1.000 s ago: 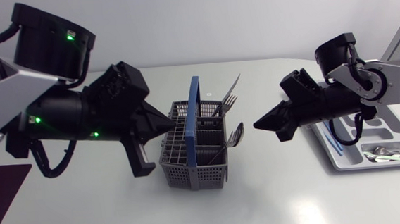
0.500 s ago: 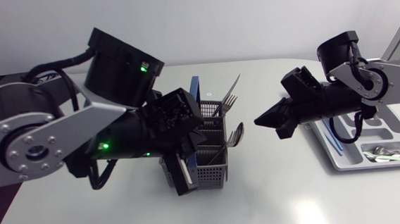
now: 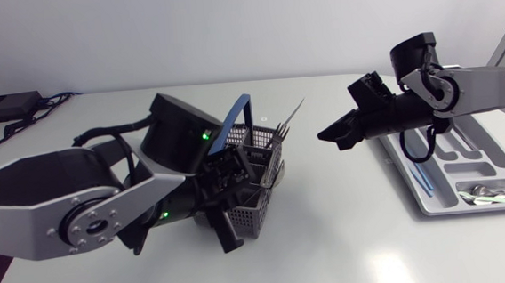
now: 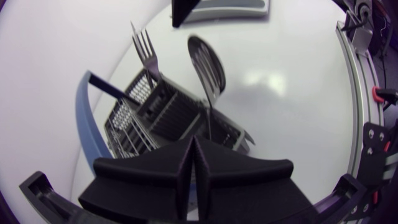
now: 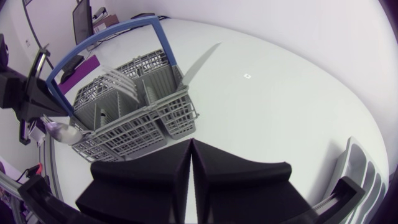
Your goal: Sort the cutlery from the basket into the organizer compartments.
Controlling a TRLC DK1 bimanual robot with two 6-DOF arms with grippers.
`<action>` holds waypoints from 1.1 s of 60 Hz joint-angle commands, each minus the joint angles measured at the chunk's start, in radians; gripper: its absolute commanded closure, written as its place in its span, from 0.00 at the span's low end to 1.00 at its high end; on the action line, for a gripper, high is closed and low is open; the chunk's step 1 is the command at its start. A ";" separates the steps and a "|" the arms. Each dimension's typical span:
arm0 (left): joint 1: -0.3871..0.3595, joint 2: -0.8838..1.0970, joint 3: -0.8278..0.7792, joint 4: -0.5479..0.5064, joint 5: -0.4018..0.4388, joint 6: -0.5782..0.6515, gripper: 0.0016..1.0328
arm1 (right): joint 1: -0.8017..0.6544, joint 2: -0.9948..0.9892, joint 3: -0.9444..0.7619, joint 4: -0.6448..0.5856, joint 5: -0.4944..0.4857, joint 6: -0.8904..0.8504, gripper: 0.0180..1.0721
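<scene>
As your left gripper (image 4: 193,138) swings in mid-frame, fingers pressed together like the right gripper (image 5: 191,142), the basket (image 3: 259,211) turns, its spoon (image 4: 204,62) still inside.

The basket (image 3: 258,195) is mid-grey with an open grid pattern on its walls and carries a blue handle (image 3: 233,118), while the fork (image 4: 144,46) and spoon (image 4: 205,62) standing in it are shiny silver. The surface (image 3: 357,241) is plain white and the organizer (image 3: 503,155) on it pale grey. Both the left hand (image 4: 193,139) and the right hand (image 5: 189,143) are matte black, and the left arm (image 3: 53,218) is silver-grey with black joints and small green lights.
</scene>
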 commanded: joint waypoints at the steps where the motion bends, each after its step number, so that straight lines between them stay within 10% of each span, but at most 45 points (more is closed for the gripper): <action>1: 0.042 -0.047 -0.065 -0.016 -0.017 0.021 0.96 | -0.013 0.071 0.056 0.021 -0.003 0.059 0.91; 25: 0.103 -0.349 -0.204 -0.087 0.018 0.027 0.96 | -0.010 0.255 0.233 0.035 -0.039 0.188 0.91; 35: 0.235 -0.390 -0.266 -0.085 0.087 0.056 0.96 | 0.005 0.325 0.286 0.035 -0.056 0.239 0.91; 49: 0.457 -0.306 -0.250 -0.062 0.290 0.036 0.96 | 0.019 0.428 0.374 0.018 -0.089 0.316 0.91; 66: 0.531 -0.091 -0.169 -0.087 0.394 0.016 0.96 | 0.047 0.597 0.582 -0.126 -0.172 0.352 0.91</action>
